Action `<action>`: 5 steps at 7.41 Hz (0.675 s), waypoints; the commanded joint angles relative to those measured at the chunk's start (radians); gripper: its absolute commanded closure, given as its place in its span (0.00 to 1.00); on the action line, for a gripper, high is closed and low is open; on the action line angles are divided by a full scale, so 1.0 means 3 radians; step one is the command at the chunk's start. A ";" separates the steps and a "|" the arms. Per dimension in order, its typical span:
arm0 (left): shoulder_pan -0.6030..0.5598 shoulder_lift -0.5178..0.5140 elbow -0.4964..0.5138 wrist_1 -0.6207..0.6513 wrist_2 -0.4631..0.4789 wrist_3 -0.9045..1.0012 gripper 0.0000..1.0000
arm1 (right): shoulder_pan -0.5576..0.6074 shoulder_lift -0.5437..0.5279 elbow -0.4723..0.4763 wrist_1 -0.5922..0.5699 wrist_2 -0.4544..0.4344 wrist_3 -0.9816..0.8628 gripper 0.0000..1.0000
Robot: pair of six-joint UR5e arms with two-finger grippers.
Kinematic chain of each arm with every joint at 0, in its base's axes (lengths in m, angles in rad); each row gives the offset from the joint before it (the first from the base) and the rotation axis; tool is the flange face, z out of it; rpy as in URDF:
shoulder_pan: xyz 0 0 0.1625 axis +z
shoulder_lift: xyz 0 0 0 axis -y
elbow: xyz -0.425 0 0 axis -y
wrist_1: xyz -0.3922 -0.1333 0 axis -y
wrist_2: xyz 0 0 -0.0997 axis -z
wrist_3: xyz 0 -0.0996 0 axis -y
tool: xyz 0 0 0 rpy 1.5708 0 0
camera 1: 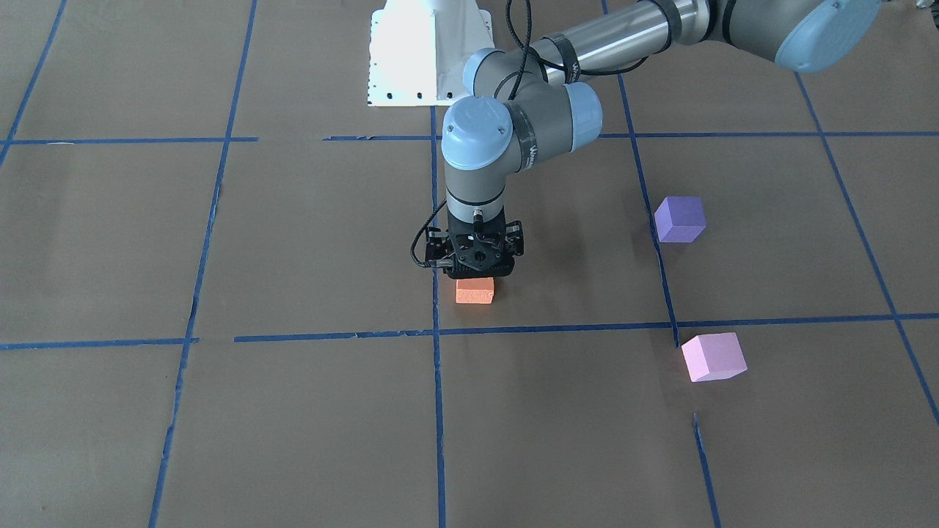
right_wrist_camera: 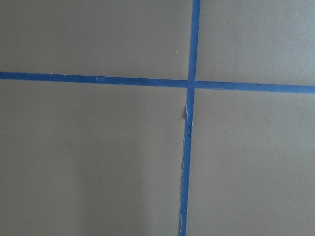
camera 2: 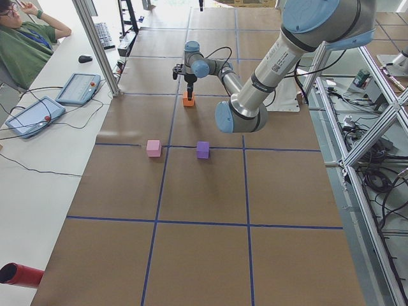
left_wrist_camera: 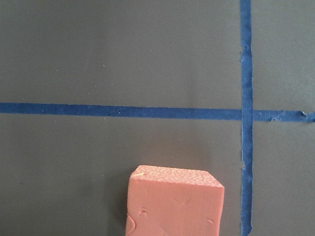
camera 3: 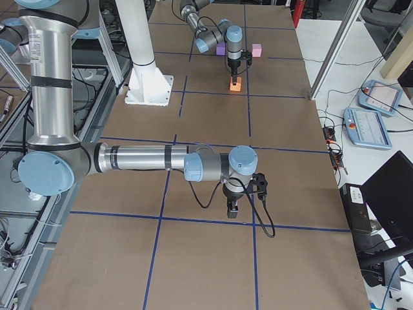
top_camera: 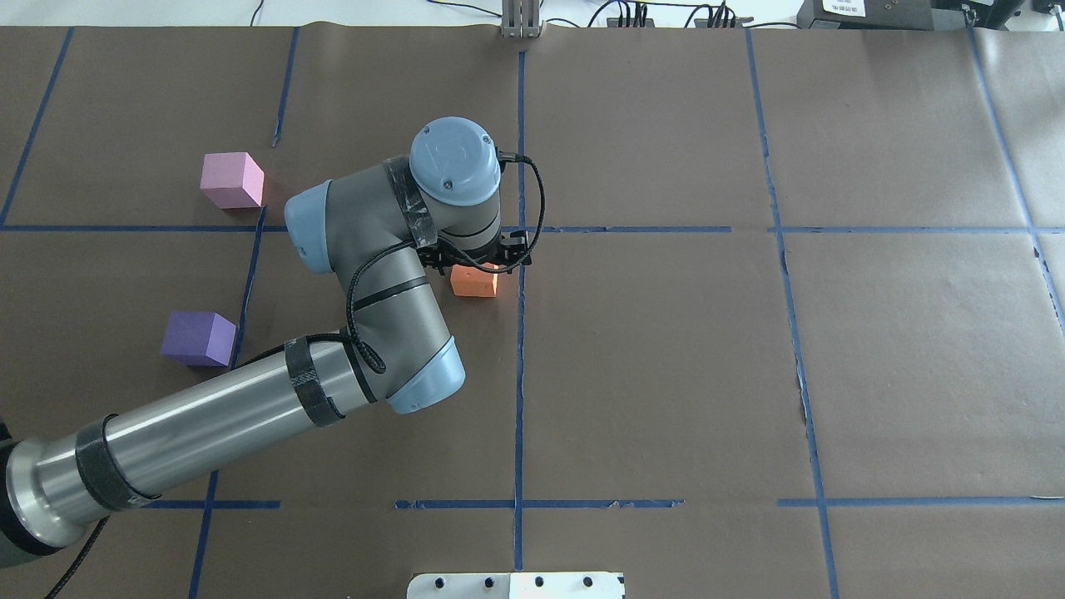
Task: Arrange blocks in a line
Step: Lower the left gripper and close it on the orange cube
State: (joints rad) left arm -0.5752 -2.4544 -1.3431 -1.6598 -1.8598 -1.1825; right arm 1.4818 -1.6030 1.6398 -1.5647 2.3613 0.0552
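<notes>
Orange block (left_wrist_camera: 174, 204) sits beneath left gripper (camera 1: 475, 274), jaws open; likely first placement. Next: fetch purple block (camera 1: 680, 218), front view's 2 o'clock.

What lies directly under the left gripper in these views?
The orange block sits under the left gripper, on the brown table. The gripper's jaws are open, but whether they grip the block is unreadable.

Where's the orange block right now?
Overhead view: the orange block is mid-table, just left of the central blue tape line, beneath the left gripper; the purple block and pink block lie farther left.
</notes>
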 commanded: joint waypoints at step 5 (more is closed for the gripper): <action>0.0000 0.0005 0.0090 -0.0128 0.0073 0.0010 0.02 | 0.0000 0.0005 0.0000 0.0000 -0.0002 0.0000 0.00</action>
State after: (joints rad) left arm -0.5752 -2.4532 -1.3175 -1.6946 -1.8514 -1.1787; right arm 1.4818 -1.6024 1.6398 -1.5647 2.3614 0.0552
